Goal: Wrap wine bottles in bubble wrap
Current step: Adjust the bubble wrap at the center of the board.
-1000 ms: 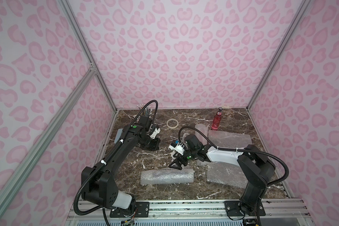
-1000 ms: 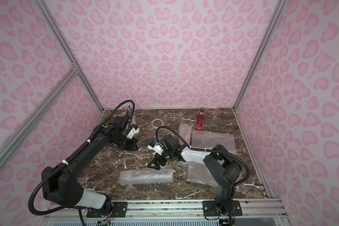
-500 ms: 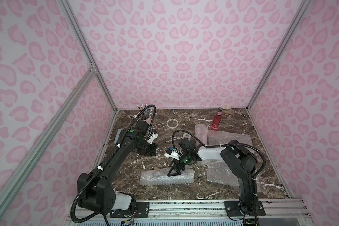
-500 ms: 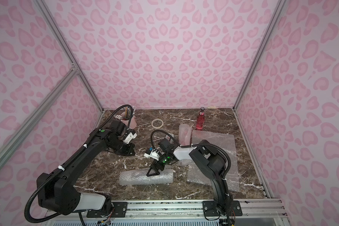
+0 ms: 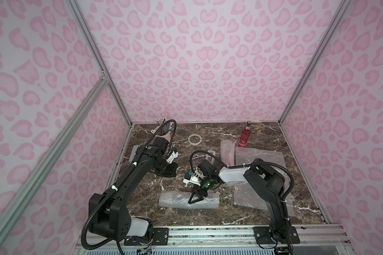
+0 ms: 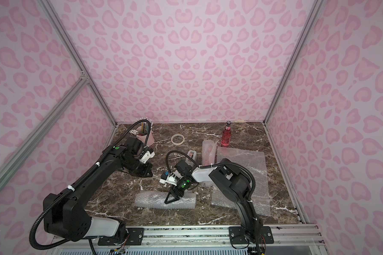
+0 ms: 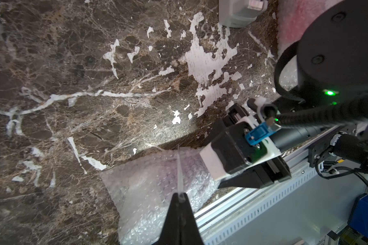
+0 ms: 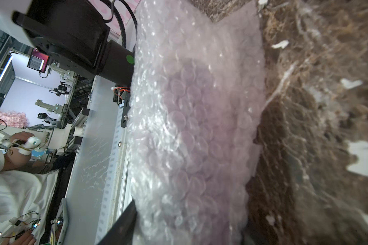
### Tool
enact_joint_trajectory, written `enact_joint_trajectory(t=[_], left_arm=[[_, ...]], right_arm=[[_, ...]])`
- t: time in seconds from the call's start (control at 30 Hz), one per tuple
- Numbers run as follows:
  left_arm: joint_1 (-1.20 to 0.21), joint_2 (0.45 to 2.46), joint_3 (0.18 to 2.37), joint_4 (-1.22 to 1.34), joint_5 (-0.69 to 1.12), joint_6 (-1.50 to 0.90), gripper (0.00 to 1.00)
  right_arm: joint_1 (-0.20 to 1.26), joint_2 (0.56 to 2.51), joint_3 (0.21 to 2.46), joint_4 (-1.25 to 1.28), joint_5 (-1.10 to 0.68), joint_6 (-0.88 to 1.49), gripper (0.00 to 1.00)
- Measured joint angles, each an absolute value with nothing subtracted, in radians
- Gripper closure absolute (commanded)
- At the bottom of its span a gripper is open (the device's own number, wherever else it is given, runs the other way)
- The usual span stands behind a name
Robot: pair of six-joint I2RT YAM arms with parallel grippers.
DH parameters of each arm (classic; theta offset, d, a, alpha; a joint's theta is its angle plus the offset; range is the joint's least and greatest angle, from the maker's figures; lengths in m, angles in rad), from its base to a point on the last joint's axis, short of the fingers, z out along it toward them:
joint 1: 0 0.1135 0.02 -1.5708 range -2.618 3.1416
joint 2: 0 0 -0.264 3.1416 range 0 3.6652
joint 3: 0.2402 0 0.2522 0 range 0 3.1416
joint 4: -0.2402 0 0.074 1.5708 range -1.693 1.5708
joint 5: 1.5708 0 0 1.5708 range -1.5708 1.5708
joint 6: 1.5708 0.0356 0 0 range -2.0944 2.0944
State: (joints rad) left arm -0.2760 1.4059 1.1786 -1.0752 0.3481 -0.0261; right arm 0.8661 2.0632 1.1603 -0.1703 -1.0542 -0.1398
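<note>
A bubble wrap roll (image 5: 188,199) (image 6: 165,199) lies near the table's front, and a purplish tint shows through it in the right wrist view. My right gripper (image 5: 196,198) (image 8: 187,231) is down on it, one finger against each side. My left gripper (image 5: 169,171) (image 7: 180,196) hovers behind and left of the roll, shut on a thin clear strip (image 7: 180,169). A pink-red wine bottle (image 5: 243,138) (image 6: 226,138) stands at the back right. Beside it lies a second bubble wrap tube (image 5: 227,152) with pink inside.
Flat bubble wrap sheets lie at the right (image 5: 259,156) and front right (image 5: 263,198). A tape ring (image 5: 194,139), a pink cup of pencils (image 5: 164,132) and a grey dispenser (image 5: 210,154) sit toward the back. The metal rail (image 5: 208,229) runs along the front edge.
My right gripper came down and forward onto the roll, and its jaws narrowed around it. My left gripper shifted a little toward the front, still shut.
</note>
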Motion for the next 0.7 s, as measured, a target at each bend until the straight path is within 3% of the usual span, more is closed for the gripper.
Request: enact_joint_trajectory(t=[0.17,0.37,0.7], left_arm=[[-0.274,1.406,1.179,-1.076,0.347,-0.027,0.97],[-0.269,1.411,1.182,-1.088,0.336,-0.034,0.97],[-0.263,1.425,1.202,-1.103,0.34,-0.056,0.97]], right_arm=[[0.902,2.038,1.165,-0.19,-0.966,-0.15,0.64],[0.944,1.957,1.118,-0.169,-0.799,-0.15,0.66],[1.017,1.763,0.942,-0.04,-0.369,-0.183,0.67]])
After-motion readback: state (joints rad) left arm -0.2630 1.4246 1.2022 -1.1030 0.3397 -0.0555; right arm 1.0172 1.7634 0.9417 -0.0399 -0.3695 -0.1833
